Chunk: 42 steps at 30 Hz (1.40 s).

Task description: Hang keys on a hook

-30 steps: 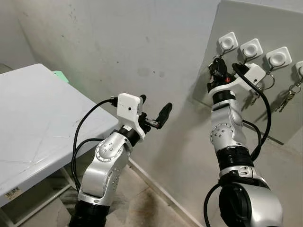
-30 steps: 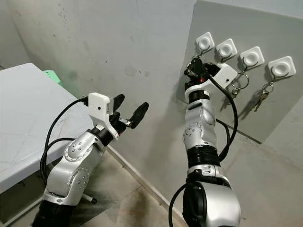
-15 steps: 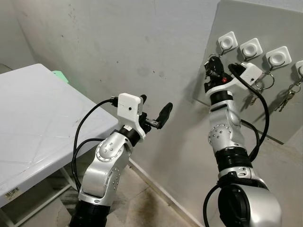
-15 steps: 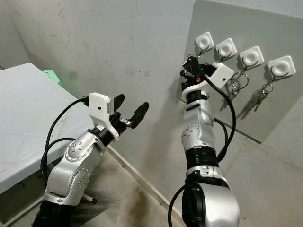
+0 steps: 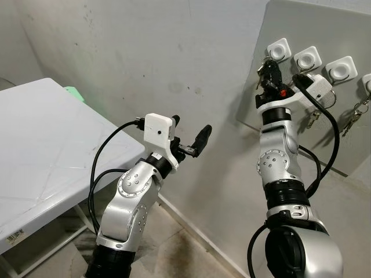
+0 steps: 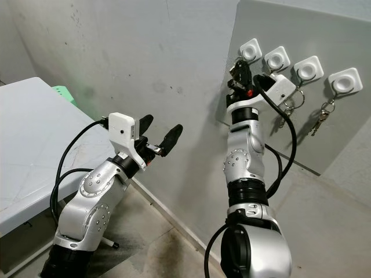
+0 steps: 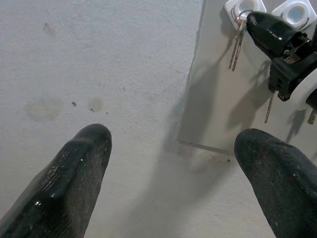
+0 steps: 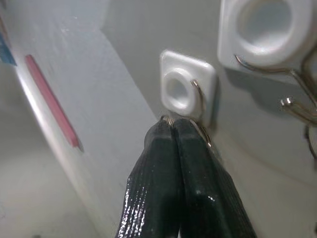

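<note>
Several white square hooks sit in a row on a grey board (image 5: 301,23) leaning on the wall. My right gripper (image 5: 268,73) is raised right under the leftmost hook (image 5: 279,51). Its fingers (image 8: 176,163) are shut on a metal key ring (image 8: 167,119) that sits at the wire of that hook (image 8: 185,89). In the left wrist view the keys (image 7: 237,42) hang down from this hook beside the black finger. My left gripper (image 5: 190,125) is held open in mid-air in front of the wall, holding nothing.
Other key bunches hang from the third hook (image 5: 340,69) and the fourth hook (image 5: 367,84). A white table (image 5: 35,145) stands at the left, with a green object (image 5: 74,92) behind it. Bare concrete floor lies below the arms.
My right gripper has moved up and to the right, closing in on the leftmost hook with the key ring. The left arm has stayed where it was.
</note>
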Motion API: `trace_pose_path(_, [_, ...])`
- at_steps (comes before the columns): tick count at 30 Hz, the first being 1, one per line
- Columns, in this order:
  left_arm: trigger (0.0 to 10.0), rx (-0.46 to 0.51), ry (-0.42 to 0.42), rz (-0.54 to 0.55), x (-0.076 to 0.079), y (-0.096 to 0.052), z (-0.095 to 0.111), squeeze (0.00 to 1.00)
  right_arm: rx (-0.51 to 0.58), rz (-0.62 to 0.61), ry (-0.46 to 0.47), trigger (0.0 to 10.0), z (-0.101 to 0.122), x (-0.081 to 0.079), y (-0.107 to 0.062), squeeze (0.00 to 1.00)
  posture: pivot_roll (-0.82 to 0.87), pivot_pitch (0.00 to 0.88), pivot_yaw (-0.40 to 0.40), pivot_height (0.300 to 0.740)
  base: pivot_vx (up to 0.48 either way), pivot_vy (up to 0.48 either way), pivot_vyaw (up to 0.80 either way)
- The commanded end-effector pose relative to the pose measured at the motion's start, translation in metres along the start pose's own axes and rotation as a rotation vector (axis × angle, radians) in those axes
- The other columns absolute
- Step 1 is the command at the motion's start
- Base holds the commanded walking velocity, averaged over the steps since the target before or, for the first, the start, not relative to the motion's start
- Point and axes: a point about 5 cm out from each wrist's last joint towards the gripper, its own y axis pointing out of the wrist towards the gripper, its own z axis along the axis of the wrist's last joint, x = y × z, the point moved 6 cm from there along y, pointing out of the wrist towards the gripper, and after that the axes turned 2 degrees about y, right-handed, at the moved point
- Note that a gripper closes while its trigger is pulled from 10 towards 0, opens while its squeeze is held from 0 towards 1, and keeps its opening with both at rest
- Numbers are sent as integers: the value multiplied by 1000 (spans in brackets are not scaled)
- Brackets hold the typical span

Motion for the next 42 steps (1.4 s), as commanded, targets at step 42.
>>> trace_pose_path(42, [10000,9,-11,1,4,2,7,0,-66,-53,344,10000,-25,-15,-10,0,35,4,-40,740,0,0,0])
